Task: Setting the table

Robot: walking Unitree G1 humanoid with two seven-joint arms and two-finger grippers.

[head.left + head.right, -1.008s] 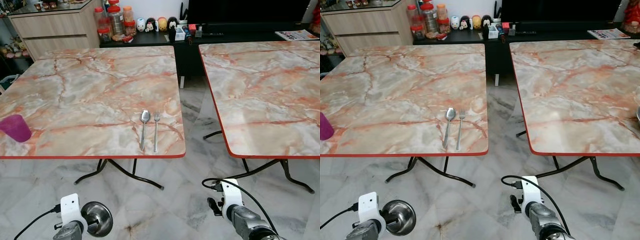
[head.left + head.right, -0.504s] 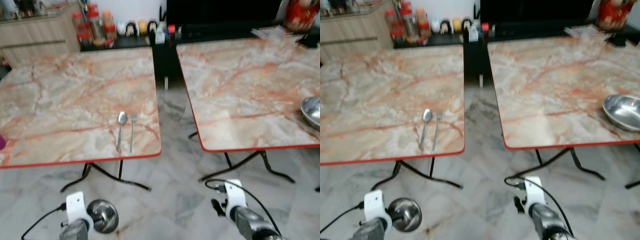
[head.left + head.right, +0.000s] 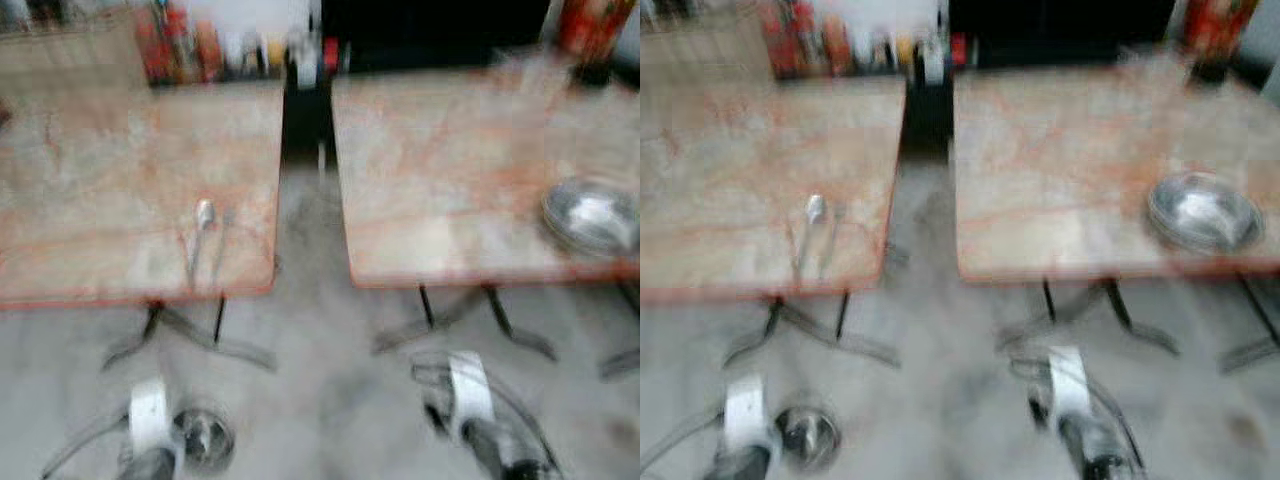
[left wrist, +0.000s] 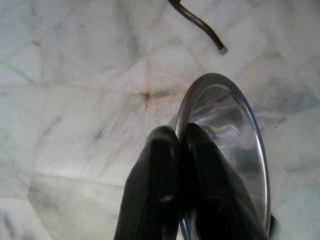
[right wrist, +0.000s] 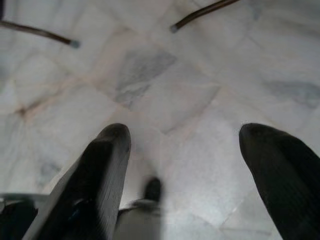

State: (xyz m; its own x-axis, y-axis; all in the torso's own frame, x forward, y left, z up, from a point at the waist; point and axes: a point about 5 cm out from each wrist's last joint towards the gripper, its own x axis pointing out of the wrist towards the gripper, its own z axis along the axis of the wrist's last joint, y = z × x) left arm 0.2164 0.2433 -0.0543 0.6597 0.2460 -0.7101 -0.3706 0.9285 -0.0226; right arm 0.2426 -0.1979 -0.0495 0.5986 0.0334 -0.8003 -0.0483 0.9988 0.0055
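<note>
Two marble-topped tables stand side by side. The left table (image 3: 100, 190) bears one spoon (image 3: 199, 240) and one fork (image 3: 220, 245). Low over the floor, the left gripper (image 4: 176, 145) pinches the rim of a steel bowl (image 4: 235, 145); the right gripper (image 5: 185, 165) hangs wide apart, holding nothing. The right table (image 3: 440, 170) bears a second, empty bowl (image 3: 592, 215).

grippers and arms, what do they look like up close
Each gripper has two long black fingers, matte and rounded at the tips: left gripper, right gripper. In the blurred head view the arms are silver-grey with a white block at each wrist and a thin dark cable looping from it.
</note>
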